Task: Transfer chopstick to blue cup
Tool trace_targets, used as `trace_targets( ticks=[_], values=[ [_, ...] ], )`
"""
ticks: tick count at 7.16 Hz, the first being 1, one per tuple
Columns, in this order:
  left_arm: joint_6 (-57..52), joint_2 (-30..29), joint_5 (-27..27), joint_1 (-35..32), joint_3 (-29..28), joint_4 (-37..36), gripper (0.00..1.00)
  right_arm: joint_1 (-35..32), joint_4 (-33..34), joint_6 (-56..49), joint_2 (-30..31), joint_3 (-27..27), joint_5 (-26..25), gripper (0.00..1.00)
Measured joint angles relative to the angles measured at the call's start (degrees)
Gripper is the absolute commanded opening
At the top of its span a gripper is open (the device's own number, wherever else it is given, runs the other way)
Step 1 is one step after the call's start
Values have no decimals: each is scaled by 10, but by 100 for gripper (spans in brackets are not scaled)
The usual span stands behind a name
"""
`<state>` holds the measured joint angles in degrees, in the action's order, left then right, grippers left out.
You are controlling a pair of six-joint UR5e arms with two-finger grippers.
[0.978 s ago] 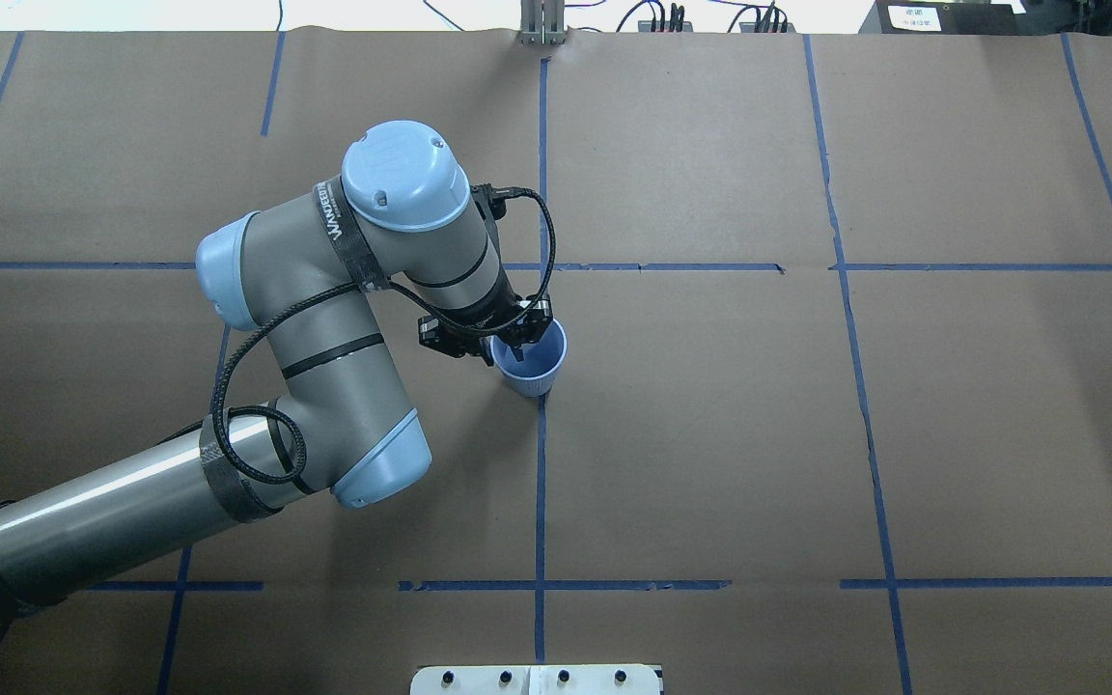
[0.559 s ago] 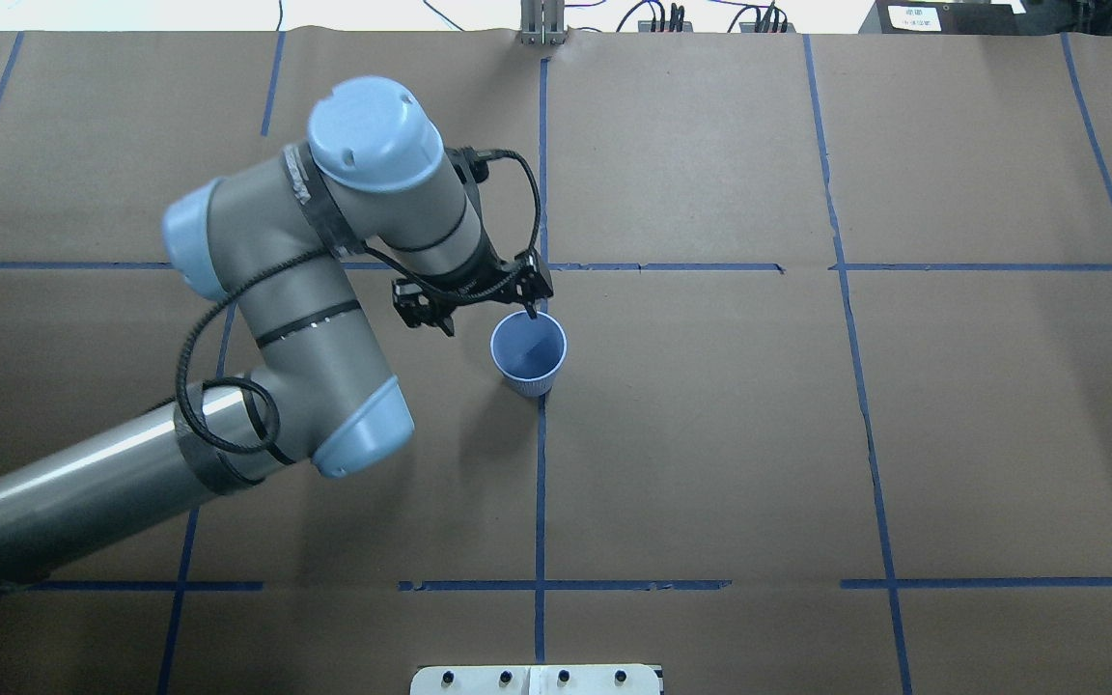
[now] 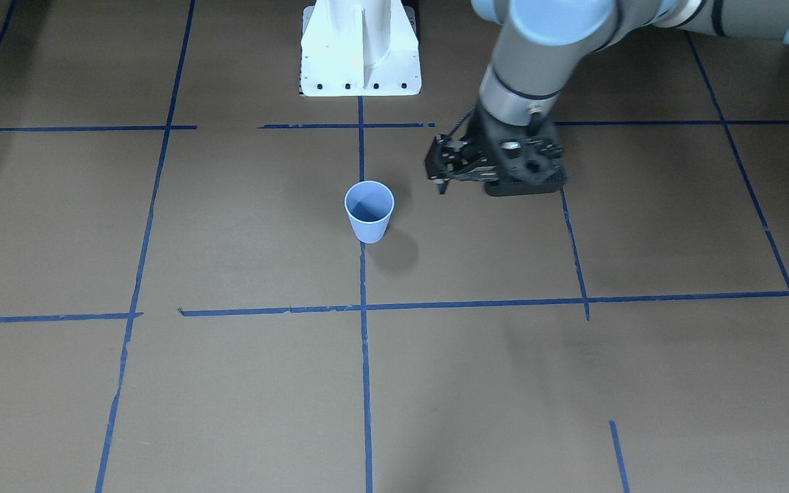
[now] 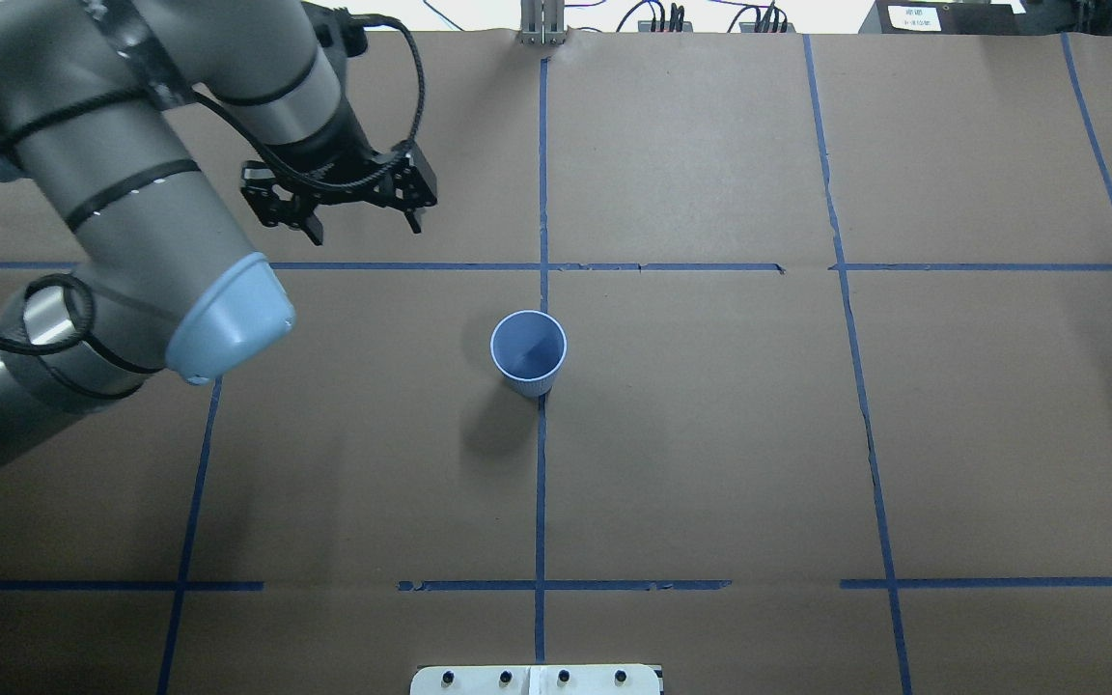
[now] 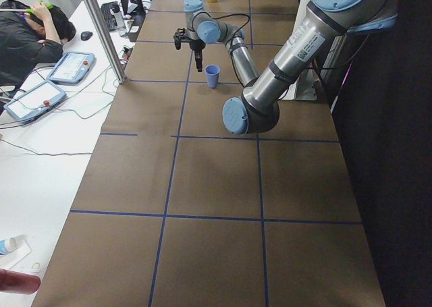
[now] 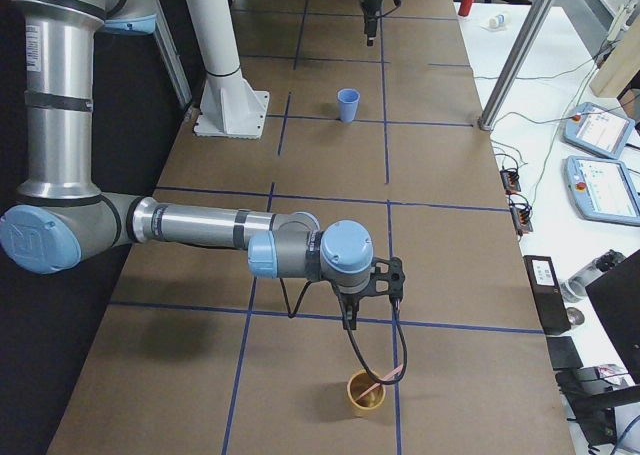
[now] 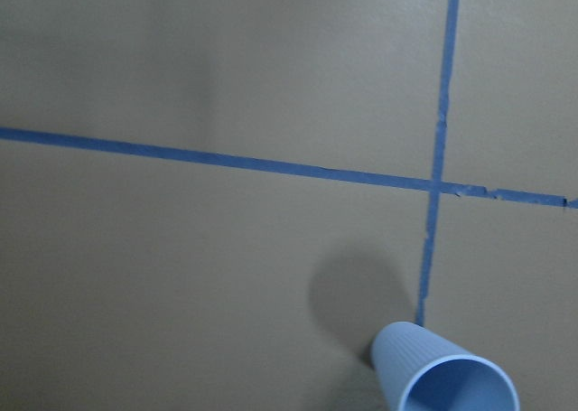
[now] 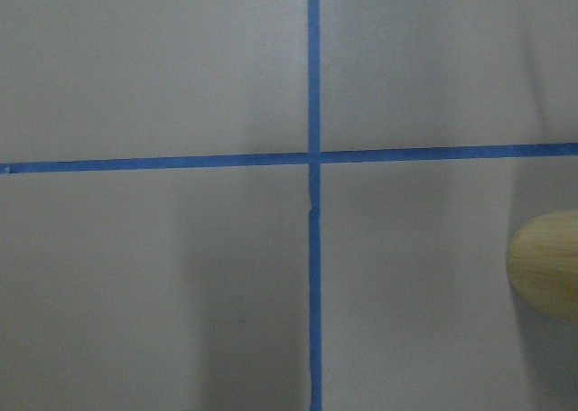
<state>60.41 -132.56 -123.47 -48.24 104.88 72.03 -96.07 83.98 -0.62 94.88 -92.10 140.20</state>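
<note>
The blue cup (image 4: pixel 528 353) stands upright at the table's middle on a blue tape line; it also shows in the front view (image 3: pixel 369 211) and at the bottom of the left wrist view (image 7: pixel 444 375). I cannot make out a stick inside it. My left gripper (image 4: pixel 363 229) hangs open and empty, apart from the cup, to its far left; it also shows in the front view (image 3: pixel 497 181). A pale pink chopstick (image 6: pixel 378 380) leans in a yellow cup (image 6: pixel 365 395) below my right gripper (image 6: pixel 349 320); that gripper is open.
The table is brown paper with a grid of blue tape lines (image 4: pixel 540 483). The white robot base (image 3: pixel 360 48) stands at the near edge. The yellow cup's lower part shows in the right wrist view (image 8: pixel 546 262). Operators' desks with tablets (image 6: pixel 600 165) flank the table.
My left gripper has lifted out of the blue cup's mouth and swung away to the far left, ending open and clear of the cup. The cup has not moved.
</note>
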Motion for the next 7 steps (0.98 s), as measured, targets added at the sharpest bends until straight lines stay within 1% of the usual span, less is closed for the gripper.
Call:
trace_targets(
  ticks=[1, 2, 4, 5, 7],
  values=[
    [-11, 6, -1, -8, 7, -6, 100, -21, -15, -24, -14, 32, -4, 100],
    [-15, 8, -1, -11, 9, -9, 100, -35, -55, -33, -27, 71, -13, 100],
    [-17, 9, -1, -13, 10, -10, 100, -41, -153, -35, -56, 160, -27, 100],
    [-17, 9, -1, -13, 10, -10, 100, -42, -177, -35, -69, 193, -29, 100],
    [-16, 9, -1, -12, 12, -10, 100, -42, -189, -36, -79, 222, -30, 100]
  ],
)
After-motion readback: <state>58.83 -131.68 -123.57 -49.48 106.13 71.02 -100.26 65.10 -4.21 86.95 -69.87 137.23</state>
